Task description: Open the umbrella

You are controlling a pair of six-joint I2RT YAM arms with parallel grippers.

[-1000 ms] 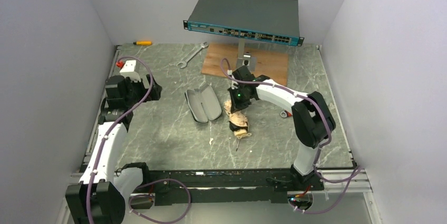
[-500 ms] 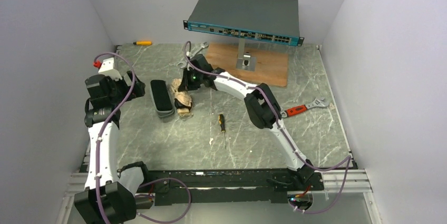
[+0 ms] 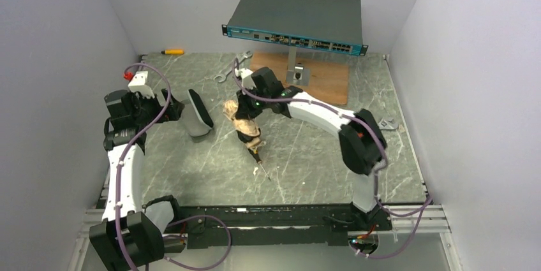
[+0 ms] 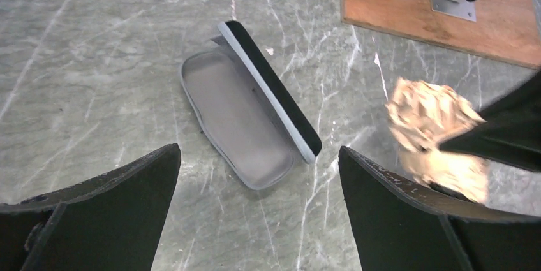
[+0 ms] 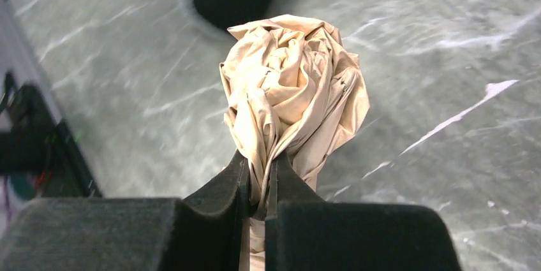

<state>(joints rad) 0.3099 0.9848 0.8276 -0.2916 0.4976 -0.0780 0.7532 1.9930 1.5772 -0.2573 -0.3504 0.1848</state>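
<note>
The left gripper (image 4: pixel 258 155) hangs over the table (image 3: pixel 191 169) with its jaws wide apart, holding nothing. It is a bit nearer the case (image 4: pixel 252 124) than half a second ago. The case lies open just in front of it, with its black lid tipped up on edge. Before, it lay flat and looked shut.

The umbrella (image 5: pixel 293 86) is a crumpled beige bundle, not opened. It was right beside the case. Now it is held up farther right, apart from the case, just above a screwdriver (image 3: pixel 258 155). The right gripper (image 5: pixel 258 185) has its jaws pressed together on the cloth partway along the bundle.

The right arm has swung back to the right. It now hides most of the wrench (image 3: pixel 387 123) that showed before.
</note>
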